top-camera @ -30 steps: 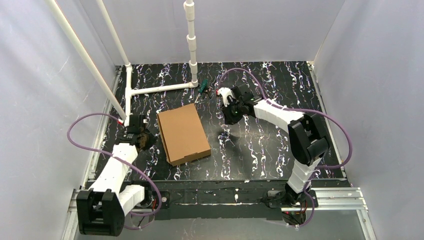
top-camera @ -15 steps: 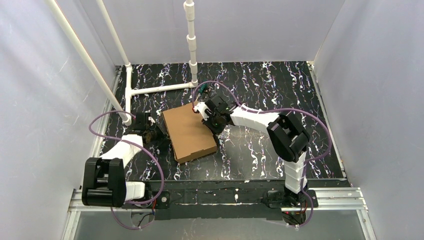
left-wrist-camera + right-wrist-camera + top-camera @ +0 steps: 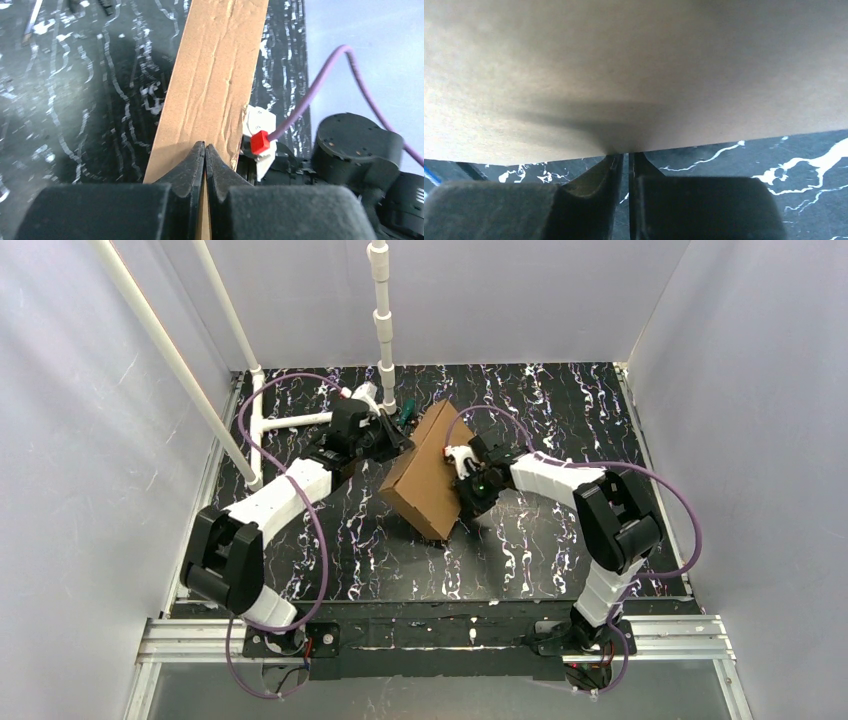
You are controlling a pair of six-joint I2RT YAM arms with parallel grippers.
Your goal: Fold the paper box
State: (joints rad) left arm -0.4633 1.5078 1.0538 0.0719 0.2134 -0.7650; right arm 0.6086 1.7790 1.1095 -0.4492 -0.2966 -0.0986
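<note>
Tipped-up paper box [image 3: 425, 478] (one edge down): closed left pincer [image 3: 205, 146] touches it at eleven o'clock, almost-closed right pincer [image 3: 623, 156] at three.

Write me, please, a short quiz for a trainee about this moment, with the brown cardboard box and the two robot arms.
1. True or false: the plain brown corrugated cardboard box lies flat on the black marbled table.
2. Look at the left gripper and the right gripper. Which one meets the box? A) left only B) right only C) both
3. Fill in: the cables along the arms are ___.
Key: 1 false, the box is tilted up between the arms; 2 C; 3 purple.
</note>
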